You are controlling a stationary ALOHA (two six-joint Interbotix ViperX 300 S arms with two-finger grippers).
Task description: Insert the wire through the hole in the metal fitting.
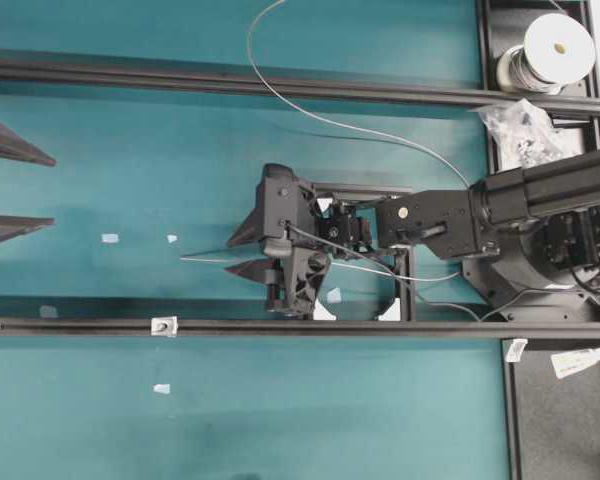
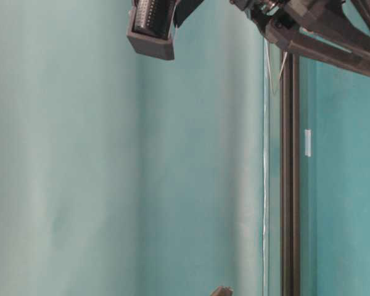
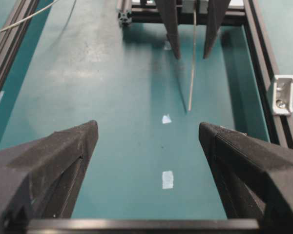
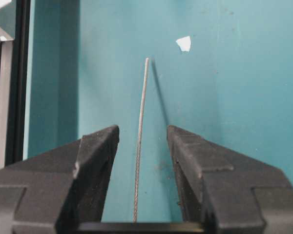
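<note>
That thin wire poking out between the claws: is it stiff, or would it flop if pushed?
Probably fairly stiff: the wire juts out straight, unsupported at its tip. Likely springy too, since it sweeps in a smooth curve off the overhead view's top edge. Thin, so a hard push might bend it.

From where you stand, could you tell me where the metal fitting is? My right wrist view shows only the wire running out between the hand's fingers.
Observer: In the overhead view the metal fitting sits on the lower rail, off to one side of the wire and just past its tip.
Operator: Thank you. Is the left hand anywhere near it?
Observer: No. The left hand is at the overhead view's left edge, open and empty, facing the right hand.
Operator: And where does the wire lead back to?
Observer: It curves back past the right arm and off the top edge. A white spool sits in the top right corner.
</note>
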